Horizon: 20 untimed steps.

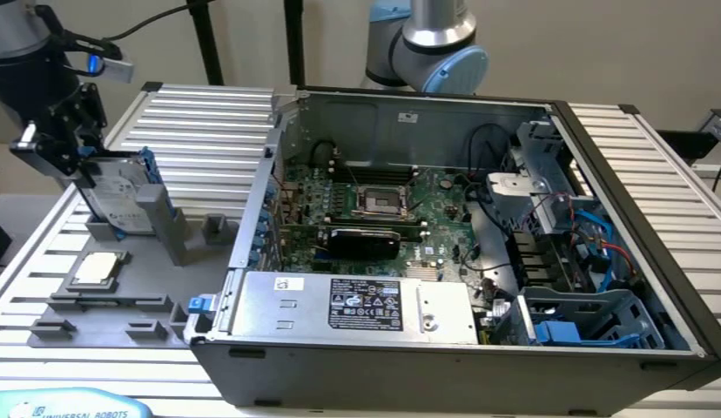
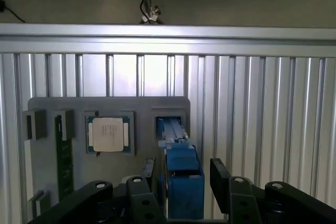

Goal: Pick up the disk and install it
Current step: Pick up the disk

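The silver-grey hard disk in its blue plastic carrier [image 1: 117, 196] [image 2: 181, 177] stands on edge in a slot of the flat grey holder plate [image 1: 117, 315] [image 2: 142, 109], which rests on the ribbed aluminium table [image 1: 210, 113] [image 2: 262, 108]. The black two-fingered gripper [image 1: 82, 161] [image 2: 184, 169] straddles the disk, its jaws wide with a gap on either side, holding nothing. One square silvery chip [image 1: 96, 268] [image 2: 107, 134] and one green memory stick [image 2: 64, 156] sit on the plate near the disk. One open grey computer case [image 1: 639, 174] stands at the exterior view's right.

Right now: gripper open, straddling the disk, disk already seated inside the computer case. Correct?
No. The disk is not inside the computer case; it stands upright in the grey fixture outside it, at the exterior view's left. The rest holds: the wrist view shows the gripper open, straddling the disk's blue carrier.
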Motion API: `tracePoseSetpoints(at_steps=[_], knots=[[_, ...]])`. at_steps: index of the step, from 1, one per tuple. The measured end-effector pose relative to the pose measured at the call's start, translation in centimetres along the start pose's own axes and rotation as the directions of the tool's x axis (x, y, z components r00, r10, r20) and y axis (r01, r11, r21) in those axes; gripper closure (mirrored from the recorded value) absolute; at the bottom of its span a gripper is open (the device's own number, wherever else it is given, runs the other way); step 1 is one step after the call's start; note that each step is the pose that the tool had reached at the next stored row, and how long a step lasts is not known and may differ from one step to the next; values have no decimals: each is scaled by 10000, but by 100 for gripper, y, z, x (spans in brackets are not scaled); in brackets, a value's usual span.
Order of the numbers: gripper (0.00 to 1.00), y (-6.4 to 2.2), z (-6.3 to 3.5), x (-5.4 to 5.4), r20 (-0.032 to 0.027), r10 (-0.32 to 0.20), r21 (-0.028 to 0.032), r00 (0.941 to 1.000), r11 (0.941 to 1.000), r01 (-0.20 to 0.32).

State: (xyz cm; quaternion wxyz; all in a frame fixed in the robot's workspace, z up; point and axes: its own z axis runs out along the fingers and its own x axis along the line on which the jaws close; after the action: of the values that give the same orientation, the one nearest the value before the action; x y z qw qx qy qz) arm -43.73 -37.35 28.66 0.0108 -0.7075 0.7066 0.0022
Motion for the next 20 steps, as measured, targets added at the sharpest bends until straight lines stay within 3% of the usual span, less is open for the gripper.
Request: tracePoseSetpoints(at_steps=[5, 7, 9, 10, 20], knots=[[46, -3, 8, 0, -1, -61, -6, 10000, 10000, 61], [55, -3, 13, 0, -1, -73, -6, 10000, 10000, 73], [55, -3, 17, 1, -1, -78, -6, 10000, 10000, 78], [62, -2, 18, 1, -1, -78, -7, 10000, 10000, 78], [67, -2, 19, 73, 11, -78, -6, 10000, 10000, 78]])
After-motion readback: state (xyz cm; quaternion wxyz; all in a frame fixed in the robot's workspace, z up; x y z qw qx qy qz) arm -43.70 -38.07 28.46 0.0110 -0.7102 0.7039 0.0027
